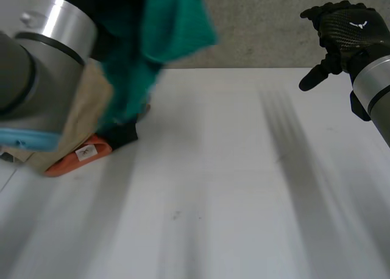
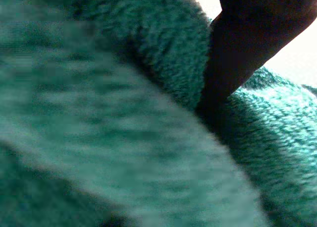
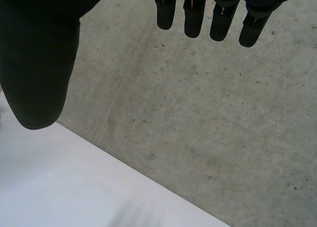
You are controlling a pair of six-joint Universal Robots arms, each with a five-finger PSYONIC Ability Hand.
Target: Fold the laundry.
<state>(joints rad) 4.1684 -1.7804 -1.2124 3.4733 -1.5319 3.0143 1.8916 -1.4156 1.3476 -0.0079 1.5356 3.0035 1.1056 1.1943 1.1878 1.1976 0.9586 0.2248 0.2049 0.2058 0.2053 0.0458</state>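
Left hand pinching lifted green cloth; right hand relaxed, empty; garment pile beneath cloth.

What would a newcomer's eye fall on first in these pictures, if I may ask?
First comes the green fleecy cloth, lifted above the far left of the white table by the left hand, which is dug into its folds. Under it, a beige cloth lies on an orange cloth. At the far right, the right hand hangs open and holds nothing.
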